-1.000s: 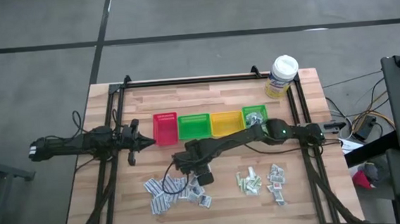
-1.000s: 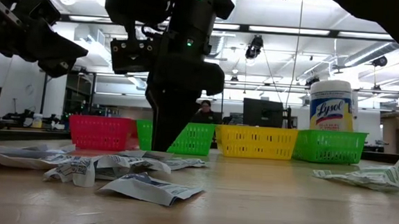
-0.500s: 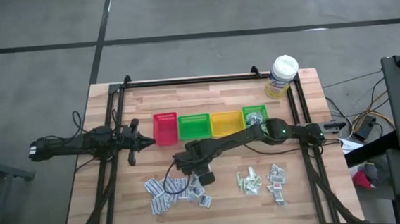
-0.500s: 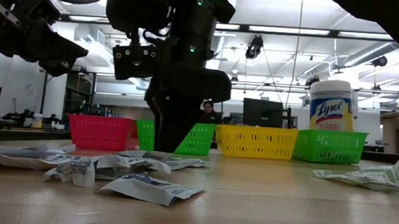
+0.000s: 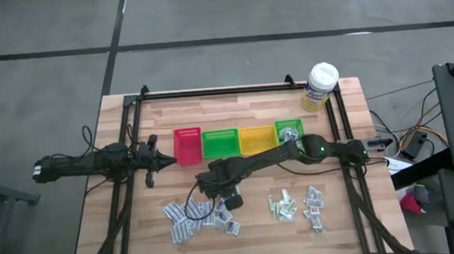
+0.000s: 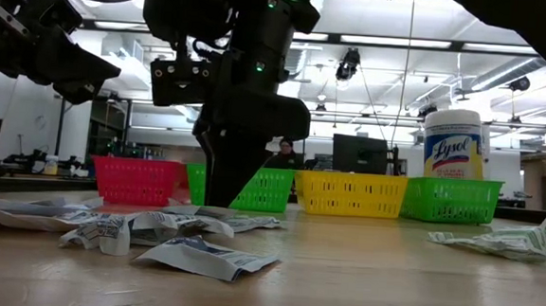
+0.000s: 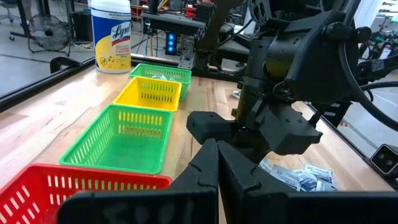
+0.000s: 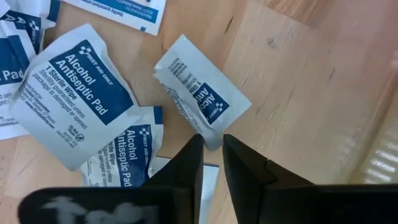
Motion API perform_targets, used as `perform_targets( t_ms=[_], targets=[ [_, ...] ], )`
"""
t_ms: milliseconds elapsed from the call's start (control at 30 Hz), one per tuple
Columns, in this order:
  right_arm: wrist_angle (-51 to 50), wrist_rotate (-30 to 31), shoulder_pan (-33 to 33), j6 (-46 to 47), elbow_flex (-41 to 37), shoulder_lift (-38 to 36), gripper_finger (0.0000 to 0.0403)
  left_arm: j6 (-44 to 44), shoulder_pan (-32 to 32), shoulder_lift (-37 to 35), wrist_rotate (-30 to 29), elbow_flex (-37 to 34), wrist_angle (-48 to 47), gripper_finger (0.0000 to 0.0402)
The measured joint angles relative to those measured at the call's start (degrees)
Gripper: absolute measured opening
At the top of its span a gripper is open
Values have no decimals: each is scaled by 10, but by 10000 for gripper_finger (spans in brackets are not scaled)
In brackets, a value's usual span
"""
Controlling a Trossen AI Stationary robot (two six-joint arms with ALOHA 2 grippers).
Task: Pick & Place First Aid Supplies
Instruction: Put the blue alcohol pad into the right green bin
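Your right gripper (image 8: 211, 149) is down on the left-hand pile of first aid supplies, its two fingers (image 8: 186, 163) drawn close with only a narrow gap, pinching the corner of a white-blue alcohol pad sachet (image 8: 200, 99) that lies on the wooden table (image 8: 298, 93). Whether the sachet is truly clamped or just nipped at its edge, you cannot quite tell from the wrist view. Just beside it lie two more sachets marked Alcohol Antiseptic Pad (image 8: 74, 93), overlapping one another.

From above, you see that pile of sachets (image 5: 197, 219) at the table's near left, and a second scatter of pale green and white packets (image 5: 296, 204) well apart to the right. The right arm reaches across from the right edge to the left pile.

Behind the piles stand four small bins in a row: red bin (image 5: 187, 145), green bin (image 5: 220, 142), yellow bin (image 5: 256, 138) and a second green bin (image 5: 289, 129) with some packets already inside. A Lysol wipes tub (image 5: 319, 86) stands at the far right corner.

Your left gripper (image 5: 168, 160) waits with fingers shut, just beside the red bin.
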Motion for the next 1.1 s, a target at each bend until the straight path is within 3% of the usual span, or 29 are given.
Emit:
perform_targets(
  t_ms=[333,533,867,1100],
  targets=[
    [12,5,0,-6,0,0,13,-1,0,0,0,0,0,0],
    [15,8,0,-6,0,0,8,-1,0,0,0,0,0,0],
    [-11,72,-1,6,17,-7,8,-1,0,0,0,0,0,0],
    [-82,129,0,81,59,-18,8,-1,0,0,0,0,-1,0]
  ],
)
